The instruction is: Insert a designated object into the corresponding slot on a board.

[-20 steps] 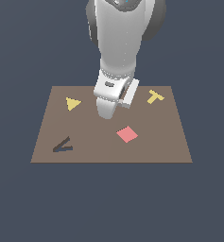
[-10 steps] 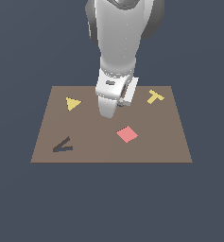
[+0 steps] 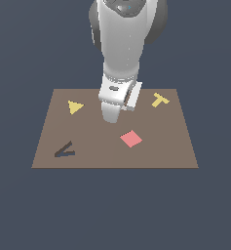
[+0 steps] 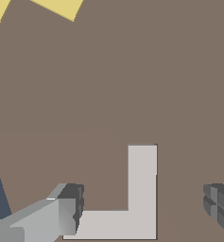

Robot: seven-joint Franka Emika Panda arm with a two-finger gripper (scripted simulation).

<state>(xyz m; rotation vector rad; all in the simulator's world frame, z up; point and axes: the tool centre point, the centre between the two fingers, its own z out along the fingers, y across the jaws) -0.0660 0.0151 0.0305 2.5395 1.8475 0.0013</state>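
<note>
L-shaped grey piece [image 4: 132, 208]: lies flat on the brown board [image 3: 156, 156], visible only in the wrist view. In the exterior view it is hidden behind the lowered arm [image 3: 122, 53], near the board's middle, toward the far edge.

End effector [image 4: 146, 205]: spread wide, holding nothing. One dark fingertip [image 4: 72, 197] sits at the free end of one arm of the piece, right beside it; whether they touch cannot be told. The other fingertip [image 4: 219, 203] stands well clear of the piece's corner side. The piece lies between the two fingertips. In the exterior view the end effector [image 3: 111, 117] is low over the board, its fingers not distinguishable.

Other items on the board, exterior view:
- Yellow triangle [image 3: 75, 107]: toward the exterior view's left, near the far edge.
- Yellow T-shape [image 3: 160, 100]: toward the exterior view's right, near the far edge.
- Pink square [image 3: 131, 139]: near the middle, nearer the camera than the arm's tip.
- Dark V-shaped mark [image 3: 65, 151]: near the corner at the exterior view's left, close to the near edge.

Slot: no blackish L-like mark can be made out in either view.

Two yellow fragments [image 4: 59, 7] show at the wrist view's edge, well apart from the piece; which yellow shape they belong to cannot be told.
</note>
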